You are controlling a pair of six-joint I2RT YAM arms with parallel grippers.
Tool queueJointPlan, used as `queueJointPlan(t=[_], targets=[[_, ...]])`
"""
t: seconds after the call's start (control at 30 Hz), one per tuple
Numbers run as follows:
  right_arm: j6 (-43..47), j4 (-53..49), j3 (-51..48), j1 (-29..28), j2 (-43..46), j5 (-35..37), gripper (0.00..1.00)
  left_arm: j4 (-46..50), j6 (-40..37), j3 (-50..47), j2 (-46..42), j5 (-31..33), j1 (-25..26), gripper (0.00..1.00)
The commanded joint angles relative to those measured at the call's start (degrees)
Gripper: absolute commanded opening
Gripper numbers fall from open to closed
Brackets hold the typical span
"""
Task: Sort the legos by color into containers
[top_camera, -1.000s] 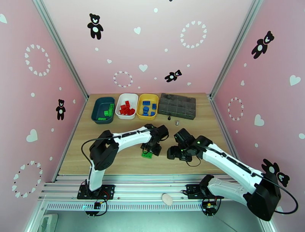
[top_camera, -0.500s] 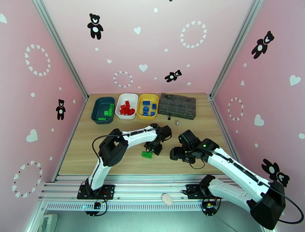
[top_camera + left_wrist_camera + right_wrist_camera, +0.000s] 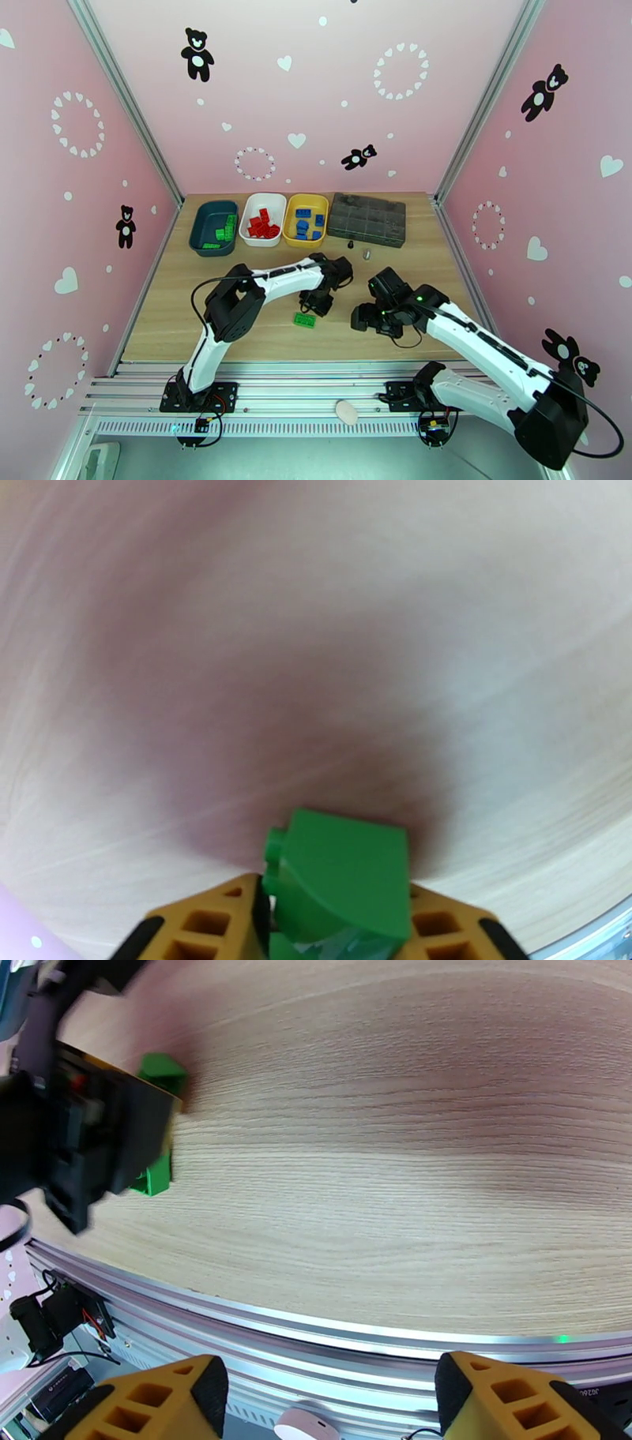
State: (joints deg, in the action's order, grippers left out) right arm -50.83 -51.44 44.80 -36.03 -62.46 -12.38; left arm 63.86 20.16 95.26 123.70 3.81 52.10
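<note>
The pale wood-grain table (image 3: 442,268) stands inside a booth of pink walls (image 3: 316,95) printed with white hearts and black teddy bears. Aluminium rails (image 3: 300,391) run along its near edge.

Three trays stand in a row at the far edge:
- a dark teal plastic tray (image 3: 207,221) holding green bricks
- a white plastic tray (image 3: 272,203) holding red bricks
- a yellow plastic tray (image 3: 290,217) holding blue bricks

A flat dark grey compartmented box (image 3: 367,219) sits beside the yellow tray, and two small metal bits (image 3: 366,254) lie just in front of the box.

Over the middle of the table, the left gripper (image 3: 332,922) is clamped on a small green studded brick (image 3: 340,867). A second green brick (image 3: 305,320) lies flat on the wood, just on the near side of the left gripper. The right gripper (image 3: 332,1402) hovers close by with its fingers spread wide, grasping nothing.
</note>
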Motion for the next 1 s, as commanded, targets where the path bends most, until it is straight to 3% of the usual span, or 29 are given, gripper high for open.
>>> queueJointPlan(t=[0.0,0.27,0.6,0.83,0.97], targets=[[0.69,1.62,3.77,0.14,-4.09,-0.52,0.73,-0.55,0.32,2.75,-4.32,-1.22,-3.02,0.37],[3.08,2.83,12.85,0.16,-14.72,-1.56,0.72,-1.31,1.26,3.84,-11.81,-2.13,-11.27,0.35],[6.49,2.39,28.96,-1.05,-30.61,-4.83,0.70,-1.34,3.64,3.09,-20.28,-5.62,-34.33,0.35],[9.28,-0.58,40.29,-3.91,-40.71,-6.24,0.69,1.02,5.02,9.08,-15.20,-5.83,-48.43,0.35],[10.97,-2.80,44.67,-5.54,-44.29,-6.31,0.69,4.14,4.46,17.28,-8.34,-4.38,-52.42,0.35]])
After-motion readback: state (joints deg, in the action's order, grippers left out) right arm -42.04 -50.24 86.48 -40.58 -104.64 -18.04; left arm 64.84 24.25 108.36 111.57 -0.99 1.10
